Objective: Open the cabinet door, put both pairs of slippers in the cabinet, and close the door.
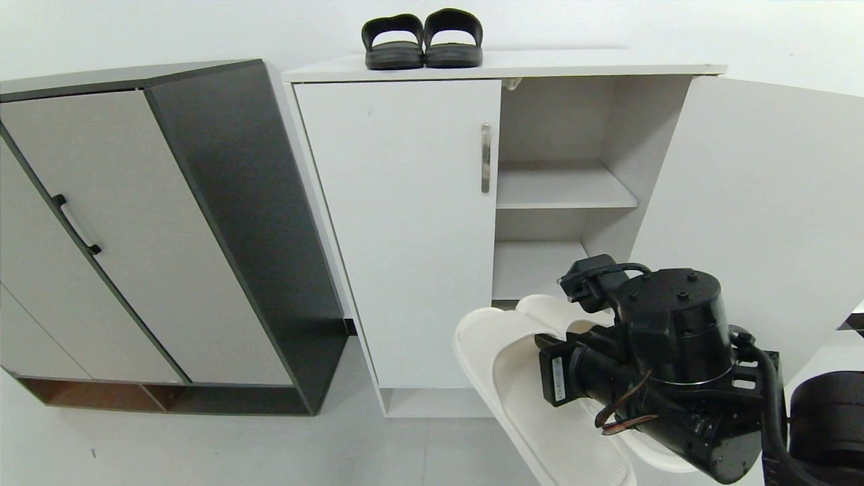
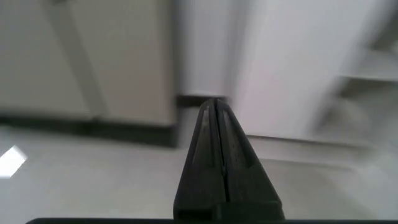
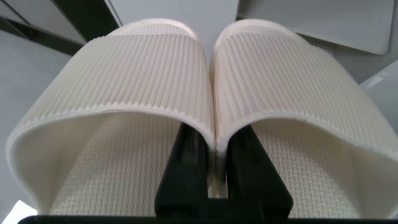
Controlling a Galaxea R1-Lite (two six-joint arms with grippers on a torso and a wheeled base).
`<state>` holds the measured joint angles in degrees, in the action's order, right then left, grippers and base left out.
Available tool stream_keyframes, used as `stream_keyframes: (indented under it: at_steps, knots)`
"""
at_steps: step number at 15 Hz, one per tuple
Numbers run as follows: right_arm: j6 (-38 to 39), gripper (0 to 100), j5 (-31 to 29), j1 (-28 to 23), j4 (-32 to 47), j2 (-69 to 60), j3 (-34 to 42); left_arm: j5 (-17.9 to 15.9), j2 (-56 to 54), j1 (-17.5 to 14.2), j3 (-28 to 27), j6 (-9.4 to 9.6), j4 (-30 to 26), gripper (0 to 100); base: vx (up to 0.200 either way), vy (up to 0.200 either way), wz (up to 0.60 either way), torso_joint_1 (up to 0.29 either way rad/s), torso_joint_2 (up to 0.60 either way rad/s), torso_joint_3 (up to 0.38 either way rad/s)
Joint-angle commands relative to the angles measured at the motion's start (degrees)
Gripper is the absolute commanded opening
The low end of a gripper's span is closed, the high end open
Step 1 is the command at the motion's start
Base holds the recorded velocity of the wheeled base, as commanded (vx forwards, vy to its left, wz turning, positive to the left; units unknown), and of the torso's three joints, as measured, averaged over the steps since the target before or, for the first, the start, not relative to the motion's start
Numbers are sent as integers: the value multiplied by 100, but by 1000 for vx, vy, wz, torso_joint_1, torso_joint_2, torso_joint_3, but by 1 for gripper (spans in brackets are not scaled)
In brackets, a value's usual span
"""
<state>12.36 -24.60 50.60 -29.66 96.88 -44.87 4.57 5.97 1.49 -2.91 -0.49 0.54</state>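
Right gripper (image 3: 214, 171) pinches the white slippers (image 1: 513, 378) together, its fingertips hidden under their straps (image 3: 143, 74).

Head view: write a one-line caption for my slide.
Right gripper holds the white slippers before the open white cabinet; the black slippers sit on top.

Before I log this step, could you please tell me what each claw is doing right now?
Left claw: closed, empty.
Right claw: closed on the pair of white slippers.
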Motion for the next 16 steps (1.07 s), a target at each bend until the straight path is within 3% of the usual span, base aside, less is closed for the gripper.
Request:
stream_keyframes:
  at_steps: [1, 3, 7, 16]
  knots:
    - [-6, 0, -1, 20, -14, -2, 23, -563, -589, -158, 291, 268, -98, 0, 0, 0, 0, 0, 0, 0]
    - [-6, 0, -10, 37, -57, -2, 49, -580, -589, -158, 291, 295, -36, 0, 0, 0, 0, 0, 0, 0]
    - [-32, 0, -27, 46, -198, -2, 110, -545, -589, -158, 291, 172, -54, 0, 0, 0, 0, 0, 0, 0]
    - [-32, 0, -54, 46, -198, 15, 66, -536, -589, -158, 291, 172, -54, 0, 0, -22, 0, 0, 0, 1]
